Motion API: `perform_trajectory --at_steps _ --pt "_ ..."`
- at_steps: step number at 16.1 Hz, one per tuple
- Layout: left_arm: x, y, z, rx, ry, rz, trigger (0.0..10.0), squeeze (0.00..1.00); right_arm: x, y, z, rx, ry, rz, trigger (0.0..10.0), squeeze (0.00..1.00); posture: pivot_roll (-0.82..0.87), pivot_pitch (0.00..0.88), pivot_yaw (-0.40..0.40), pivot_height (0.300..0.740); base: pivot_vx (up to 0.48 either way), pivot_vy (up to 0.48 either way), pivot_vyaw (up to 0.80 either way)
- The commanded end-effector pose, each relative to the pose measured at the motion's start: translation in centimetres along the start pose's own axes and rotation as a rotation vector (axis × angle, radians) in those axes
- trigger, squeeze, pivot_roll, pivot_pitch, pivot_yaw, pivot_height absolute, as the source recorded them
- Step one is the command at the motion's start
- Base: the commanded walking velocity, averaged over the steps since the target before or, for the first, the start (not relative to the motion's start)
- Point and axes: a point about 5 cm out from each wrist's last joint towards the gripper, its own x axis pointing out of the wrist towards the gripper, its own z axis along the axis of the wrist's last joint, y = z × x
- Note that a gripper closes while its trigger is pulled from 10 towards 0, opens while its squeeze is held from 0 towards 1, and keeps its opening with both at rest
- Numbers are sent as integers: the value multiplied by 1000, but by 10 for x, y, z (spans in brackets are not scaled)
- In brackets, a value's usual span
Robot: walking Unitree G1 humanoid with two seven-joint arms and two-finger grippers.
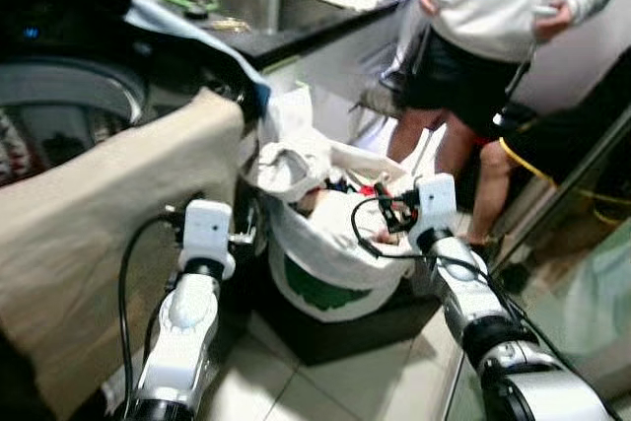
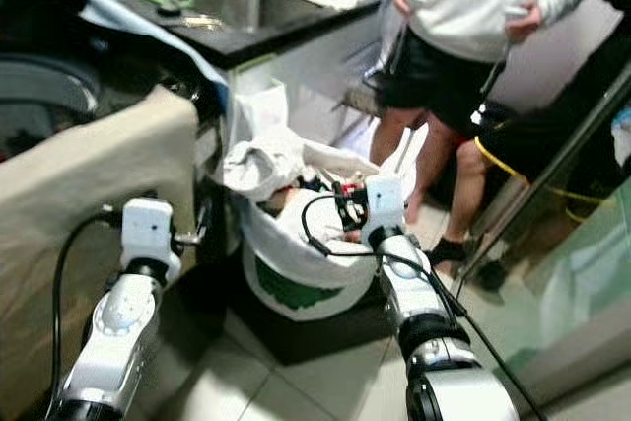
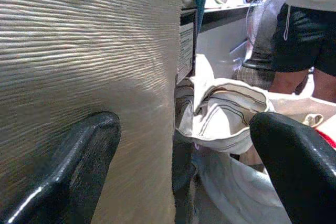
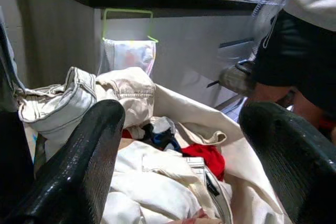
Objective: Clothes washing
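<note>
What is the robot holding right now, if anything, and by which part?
Nothing. The right gripper is open above the clothes in the laundry bag; the left gripper is open beside the beige cardboard sheet in front of the washing machine.

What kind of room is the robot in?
Probably a home kitchen or laundry corner. There is a washing machine with a beige cardboard sheet in front of it, a white laundry bag full of clothes, and a dark countertop with a sink.
</note>
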Motion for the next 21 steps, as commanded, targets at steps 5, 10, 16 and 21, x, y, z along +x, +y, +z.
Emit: perform_trajectory --at_steps 5,10,16,21 --pt "5 -4 4 -1 -13 -8 10000 0 1 -4 1 -3 13 2 10000 0 162 0 -114 740 0 0 -758" --pt "5 -6 4 14 -7 -18 10000 0 2 -2 0 -19 24 5 10000 0 160 0 -111 740 0 0 -150" --pt "5 -8 2 18 1 -30 10000 0 0 0 -1 -43 22 19 10000 0 159 0 -114 740 0 0 -650" --pt "5 -9 2 24 3 -34 10000 0 1 1 -4 -23 61 25 10000 0 157 0 -114 740 0 0 -466"
